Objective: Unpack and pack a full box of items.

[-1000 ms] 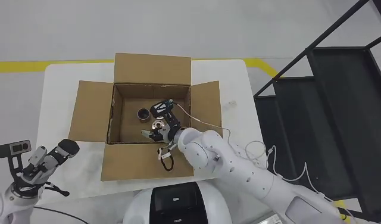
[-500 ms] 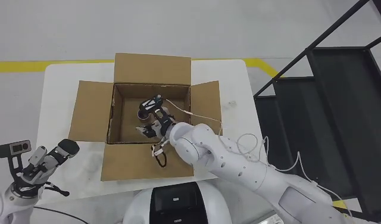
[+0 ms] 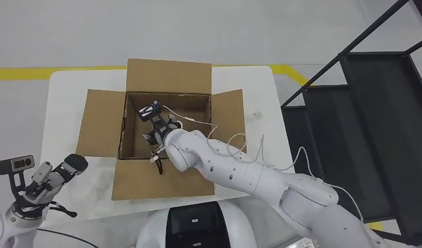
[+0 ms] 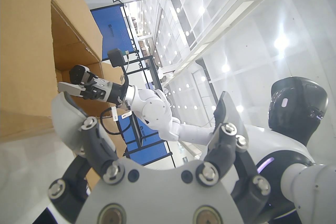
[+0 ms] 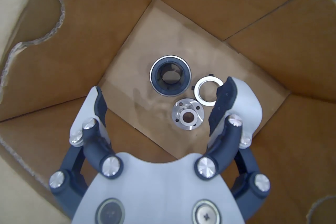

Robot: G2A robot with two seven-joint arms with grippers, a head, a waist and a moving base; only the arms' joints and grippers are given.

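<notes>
Three small metal parts lie close together on the floor of the cardboard box [image 3: 169,75]: a dark bearing [image 5: 170,76] with a bright outer rim, a thin flat ring [image 5: 203,90] just beside it, and a shiny flange [image 5: 188,115] with a centre hole and small bolt holes, set just beside both. Whether they actually touch one another I cannot tell. The box sits in the middle of the white worktop [image 3: 66,103] with all four flaps folded outward, its torn paper tape curling along the flap edges. Down inside the opening, toward the left side of the box, hangs the right hand [image 5: 162,89], its fingers [image 5: 99,104] spread wide apart with nothing between them; it is poised above the three parts and not touching any of them, and one dark pad covers the edge of the flat ring from the wrist camera. Close by the box's left flap, over the near left part of the worktop, the left hand [image 4: 141,99] is tilted upward toward the ceiling lights, its two fingers likewise held apart and empty. A black metal staircase [image 3: 356,116] stands on the floor to the right of the worktop.
</notes>
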